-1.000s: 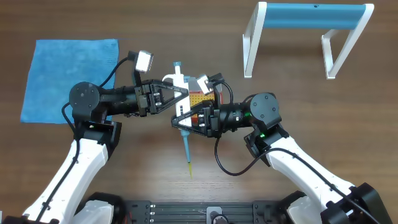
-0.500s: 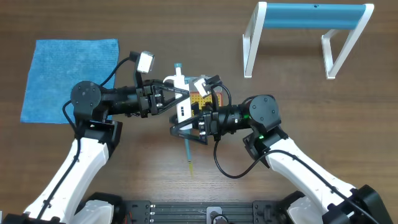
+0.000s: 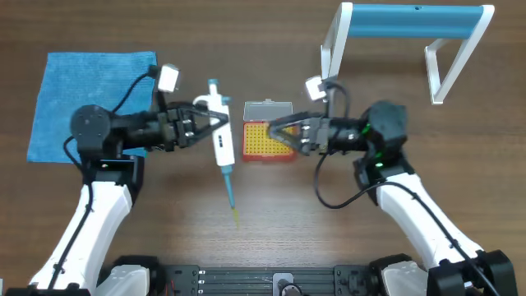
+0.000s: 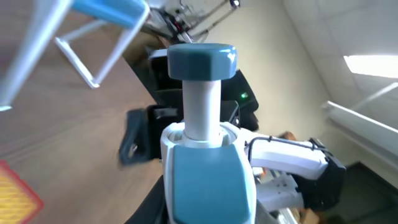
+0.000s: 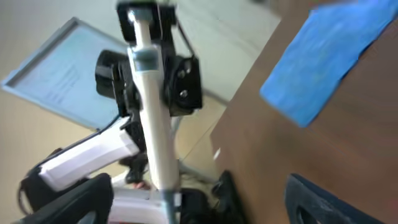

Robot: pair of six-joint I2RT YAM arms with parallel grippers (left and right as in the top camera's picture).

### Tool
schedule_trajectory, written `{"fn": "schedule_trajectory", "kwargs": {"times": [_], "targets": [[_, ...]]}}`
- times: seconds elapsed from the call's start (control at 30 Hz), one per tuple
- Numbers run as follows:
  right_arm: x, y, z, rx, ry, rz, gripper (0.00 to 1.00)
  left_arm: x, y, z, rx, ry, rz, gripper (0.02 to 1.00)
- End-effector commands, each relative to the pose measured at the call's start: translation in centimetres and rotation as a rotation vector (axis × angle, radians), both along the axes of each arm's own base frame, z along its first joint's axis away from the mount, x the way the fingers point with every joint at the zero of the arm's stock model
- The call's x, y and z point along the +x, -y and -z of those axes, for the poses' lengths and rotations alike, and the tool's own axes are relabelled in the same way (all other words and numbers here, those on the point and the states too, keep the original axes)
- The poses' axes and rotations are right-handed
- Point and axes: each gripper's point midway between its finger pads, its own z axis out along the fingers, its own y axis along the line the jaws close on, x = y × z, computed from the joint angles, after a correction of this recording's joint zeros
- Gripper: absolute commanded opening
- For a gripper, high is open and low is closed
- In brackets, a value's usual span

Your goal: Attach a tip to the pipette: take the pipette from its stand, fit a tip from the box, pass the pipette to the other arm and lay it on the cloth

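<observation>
The white and blue pipette (image 3: 220, 136) hangs above the table with a yellow tip (image 3: 236, 217) on its lower end. My left gripper (image 3: 212, 125) is shut on its upper body, right of the blue cloth (image 3: 90, 103). The left wrist view looks along its blue plunger (image 4: 202, 62). My right gripper (image 3: 280, 136) stands open and empty over the yellow tip box (image 3: 261, 141), apart from the pipette. In the right wrist view the pipette (image 5: 152, 124) stands upright ahead, between the spread fingers (image 5: 78, 199), with the cloth (image 5: 323, 56) beyond.
The white and blue pipette stand (image 3: 411, 41) is at the back right; it also shows in the left wrist view as the stand (image 4: 93, 25). Bare wooden table lies in front of the tip box and between the arms.
My right gripper let go of the pipette and drew back to the right over the tip box. The left arm carried the pipette to the left, toward the cloth.
</observation>
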Motion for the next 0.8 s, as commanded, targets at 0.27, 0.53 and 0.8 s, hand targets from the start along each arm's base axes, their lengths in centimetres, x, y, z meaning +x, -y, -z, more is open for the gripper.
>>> {"fn": "schedule_trajectory", "kwargs": {"times": [0.27,0.53,0.8], "targets": [[7.8,6.2,6.7,-0.370,0.278,0.459,0.897,1.4,-2.5,0.4,0.001,-0.047,-0.075,0.027],[11.1,13.3,7.8,-0.500,0.269,0.711,0.899,3.6,-7.6,0.4,-0.004,-0.038,-0.263,0.027],[11.0,13.2,7.8,-0.482,0.248,0.707,0.899,4.8,-14.5,2.4,0.056,0.025,-0.470,0.027]]}}
